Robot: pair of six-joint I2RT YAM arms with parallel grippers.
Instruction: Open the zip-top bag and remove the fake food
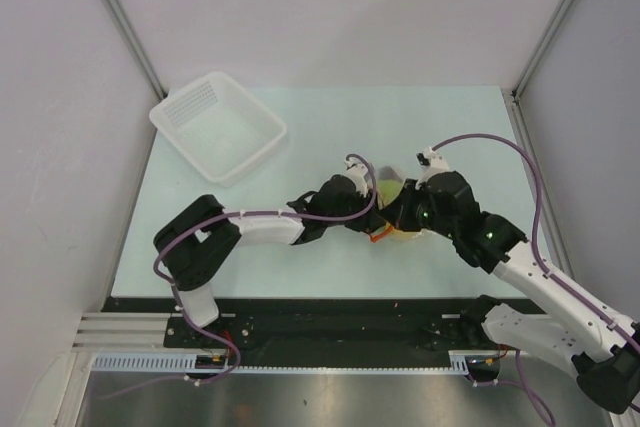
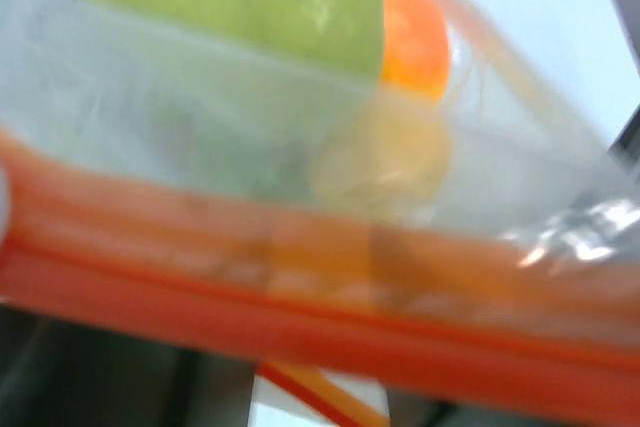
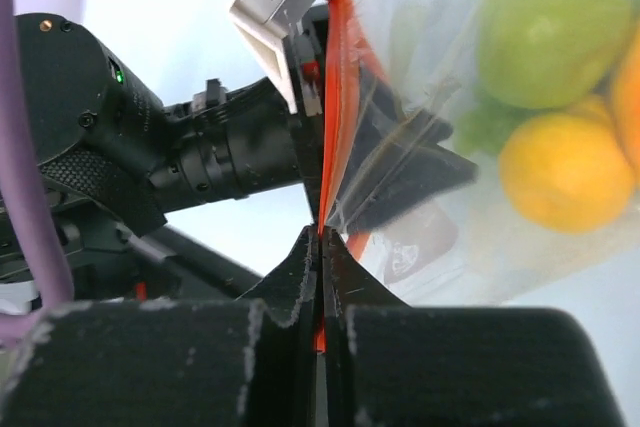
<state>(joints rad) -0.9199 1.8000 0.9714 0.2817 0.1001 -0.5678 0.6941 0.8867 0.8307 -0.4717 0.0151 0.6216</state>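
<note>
Two arms meet just right of the middle of the pale green table (image 1: pixel 450 127), and the zip-top bag (image 1: pixel 391 190) sits between their tips. From where I stand, the right gripper (image 3: pixel 320 245) is clenched flat on the bag's red-orange zip strip (image 3: pixel 340 97). Its two dark fingers are pressed together, and the strip runs up out of the seam between them. The left gripper (image 1: pixel 362 199) points in from the left and reaches the same strip farther along. One of its fingers (image 3: pixel 305 72) lies against one side of the strip, and a dark shape shows on the other side through the clear film. I cannot tell whether it is pinching the plastic or only straddling it. The fake food (image 3: pixel 540 97) is all inside the bag, including a green pear (image 3: pixel 550 27) and a yellow-orange round fruit (image 3: pixel 565 172) touching it below. The left wrist's view is blurred, with the strip running across it and green and orange showing behind the plastic above. I cannot make out whether the bag rests on the table. A white slotted basket (image 1: pixel 218 125) stands at the far left, well apart from the bag.
</note>
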